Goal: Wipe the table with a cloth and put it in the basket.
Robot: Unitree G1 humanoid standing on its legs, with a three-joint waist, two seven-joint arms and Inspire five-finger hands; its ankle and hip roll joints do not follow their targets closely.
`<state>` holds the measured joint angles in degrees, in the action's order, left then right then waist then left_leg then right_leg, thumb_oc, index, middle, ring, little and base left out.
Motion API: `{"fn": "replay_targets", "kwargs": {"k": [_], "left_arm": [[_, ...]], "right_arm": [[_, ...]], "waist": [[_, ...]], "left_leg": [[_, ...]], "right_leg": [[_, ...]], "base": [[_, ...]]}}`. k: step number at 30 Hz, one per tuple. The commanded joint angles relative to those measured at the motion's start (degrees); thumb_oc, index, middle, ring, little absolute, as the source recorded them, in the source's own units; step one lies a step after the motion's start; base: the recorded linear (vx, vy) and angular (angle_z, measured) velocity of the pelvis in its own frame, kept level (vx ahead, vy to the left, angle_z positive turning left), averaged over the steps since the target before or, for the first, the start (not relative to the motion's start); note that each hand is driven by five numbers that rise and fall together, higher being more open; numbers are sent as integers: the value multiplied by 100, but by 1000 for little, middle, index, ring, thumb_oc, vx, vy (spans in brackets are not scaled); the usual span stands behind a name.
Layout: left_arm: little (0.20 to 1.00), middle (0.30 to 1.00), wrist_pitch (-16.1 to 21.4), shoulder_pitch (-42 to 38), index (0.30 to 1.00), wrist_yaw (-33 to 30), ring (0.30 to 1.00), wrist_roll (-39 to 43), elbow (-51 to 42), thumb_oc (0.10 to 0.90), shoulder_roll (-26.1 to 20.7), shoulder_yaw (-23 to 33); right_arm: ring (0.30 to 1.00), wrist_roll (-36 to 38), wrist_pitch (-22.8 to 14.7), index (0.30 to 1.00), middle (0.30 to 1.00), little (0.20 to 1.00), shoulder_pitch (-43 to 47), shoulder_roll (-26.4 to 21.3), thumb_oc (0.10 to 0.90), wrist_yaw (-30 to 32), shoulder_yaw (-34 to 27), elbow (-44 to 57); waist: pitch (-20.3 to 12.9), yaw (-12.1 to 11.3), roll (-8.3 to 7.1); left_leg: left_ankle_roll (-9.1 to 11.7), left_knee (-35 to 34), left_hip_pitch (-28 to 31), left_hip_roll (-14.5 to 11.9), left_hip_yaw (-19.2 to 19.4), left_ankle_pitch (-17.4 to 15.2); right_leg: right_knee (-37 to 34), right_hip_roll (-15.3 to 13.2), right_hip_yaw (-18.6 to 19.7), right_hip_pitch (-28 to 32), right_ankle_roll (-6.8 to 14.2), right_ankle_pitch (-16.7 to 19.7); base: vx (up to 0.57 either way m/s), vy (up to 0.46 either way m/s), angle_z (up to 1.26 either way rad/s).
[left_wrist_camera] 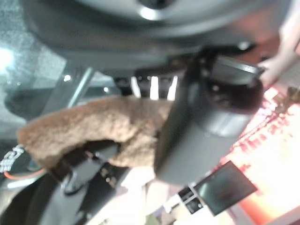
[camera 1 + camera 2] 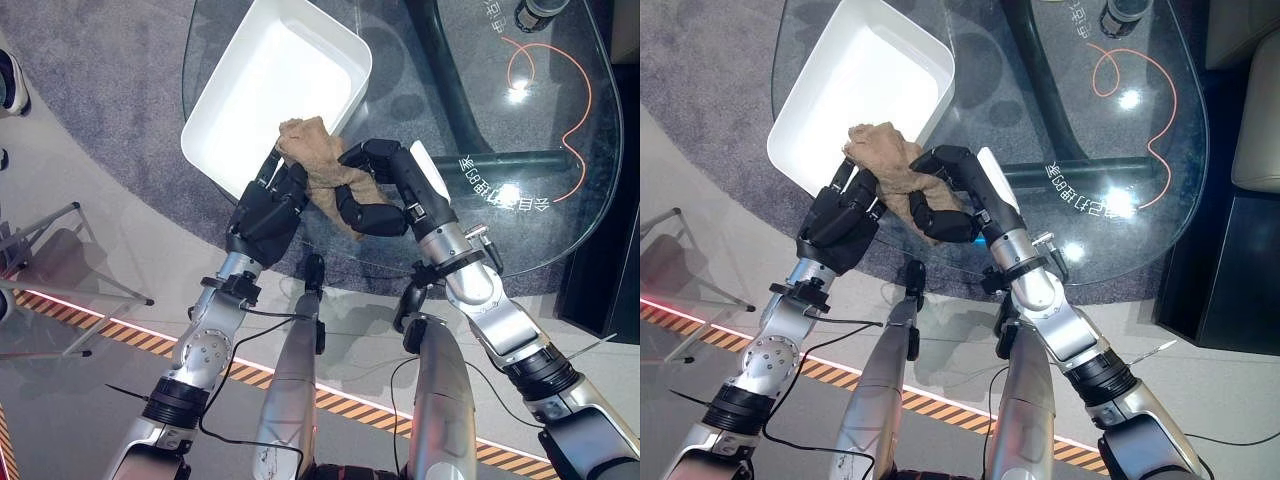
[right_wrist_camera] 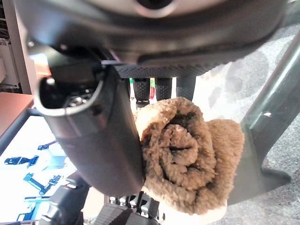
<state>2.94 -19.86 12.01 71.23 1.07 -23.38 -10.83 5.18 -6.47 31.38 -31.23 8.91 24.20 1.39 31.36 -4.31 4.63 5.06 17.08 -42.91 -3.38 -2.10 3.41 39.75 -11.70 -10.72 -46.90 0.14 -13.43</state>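
A brown fuzzy cloth [image 2: 318, 160] is bunched up between my two hands, lifted just above the near edge of the glass table [image 2: 480, 215]. My left hand [image 2: 268, 208] is open at the cloth's left side, and my right hand [image 2: 372, 196] is curled round its right side. The right wrist view shows the cloth [image 3: 187, 154] rolled tight against the thumb [image 3: 101, 136]. In the left wrist view the cloth [image 1: 98, 129] lies across the fingers beside the thumb [image 1: 201, 126]. The white rectangular basket [image 2: 215, 125] sits on the table just behind the cloth, its near corner under the cloth's top.
A red cord [image 2: 560, 90] loops on the far right of the glass. A dark round object [image 2: 540, 12] stands at the table's far edge. Metal stand legs [image 2: 60, 260] reach in over the floor at left. An orange and black striped line [image 2: 130, 335] crosses the floor.
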Motion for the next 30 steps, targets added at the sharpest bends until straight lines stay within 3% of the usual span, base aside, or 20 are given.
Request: {"fn": "replay_targets", "kwargs": {"k": [1, 17, 30], "left_arm": [[900, 900, 210, -284, 900, 546, 900, 204, -1053, 800, -41, 14], [900, 900, -111, -302, 900, 974, 900, 297, -1154, 800, -109, -6], [900, 900, -91, -328, 900, 1011, 900, 332, -1197, 800, -121, -31]], "right_arm": [[300, 119, -530, 300, 300, 200, 765, 181, 100, 138, 103, 1392], [300, 45, -232, 300, 300, 200, 641, 110, 100, 374, -3, 1281], [300, 179, -290, 300, 300, 200, 768, 66, 100, -73, 129, 1399]], "waist": [[-156, 124, 3], [-156, 162, -9], [-156, 146, -5]], "left_leg": [[-360, 804, 122, 158, 485, -497], [-375, 751, 170, 166, 485, -489], [-385, 733, 161, 176, 482, -480]], "right_leg": [[-869, 157, 124, 336, 231, 942], [-924, 166, 147, 361, 240, 977], [-937, 170, 139, 350, 243, 985]], "base": [[0, 0, 0], [0, 0, 0], [0, 0, 0]]}}
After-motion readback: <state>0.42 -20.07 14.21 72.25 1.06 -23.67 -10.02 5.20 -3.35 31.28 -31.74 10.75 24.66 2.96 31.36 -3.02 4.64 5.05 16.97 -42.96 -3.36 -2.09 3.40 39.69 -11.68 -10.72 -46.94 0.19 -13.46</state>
